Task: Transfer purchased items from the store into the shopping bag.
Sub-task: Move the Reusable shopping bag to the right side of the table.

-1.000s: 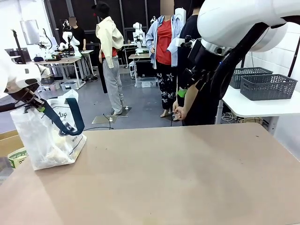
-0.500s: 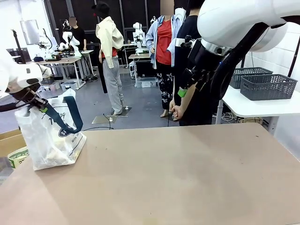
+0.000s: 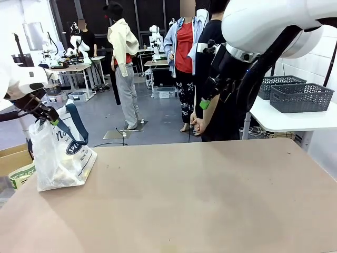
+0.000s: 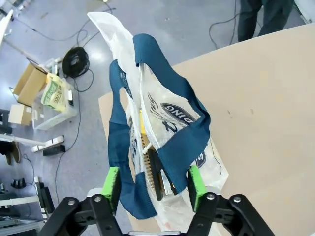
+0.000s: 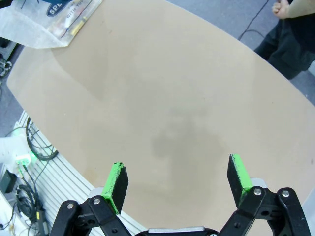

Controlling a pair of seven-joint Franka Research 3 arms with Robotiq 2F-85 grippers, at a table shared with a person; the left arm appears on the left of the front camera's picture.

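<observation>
my left gripper (image 4: 153, 181) stands with its jaws parted. in the left wrist view the green pads (image 4: 112, 181) sit either side of the navy handles (image 4: 179, 142) without pinching them; the straps pass loosely between and in front of the fingers. i judge the hold on the handles has been let go so the bag can settle on its own base.

the shopping bag (image 3: 59, 158) rests on the table (image 3: 210, 195) at its left edge, slumped a little but roughly upright, mouth up, directly below that gripper. through the thin plastic i make out a flat brown pack (image 4: 153, 173) and a small yellow piece (image 4: 142, 123) inside; other contents are too blurred to identify. with goods inside and none on the bare table top, i judge the transfer is at or near its end.

my right gripper (image 5: 178, 181) is wide open and holds nothing. it hangs high over the middle of the table, well apart from the bag, which shows at the top left corner of its wrist view. i read this as a parked pose that keeps it out of the left arm's way.

a person (image 3: 216, 84) stands at the far side, hand (image 3: 197, 125) lowered, not touching anything on the table. grey mesh baskets (image 3: 295, 92) sit on a white side table, well apart from the work.

risk noted: the straps lie close against the left fingers and could snag if that arm lifts carelessly.
</observation>
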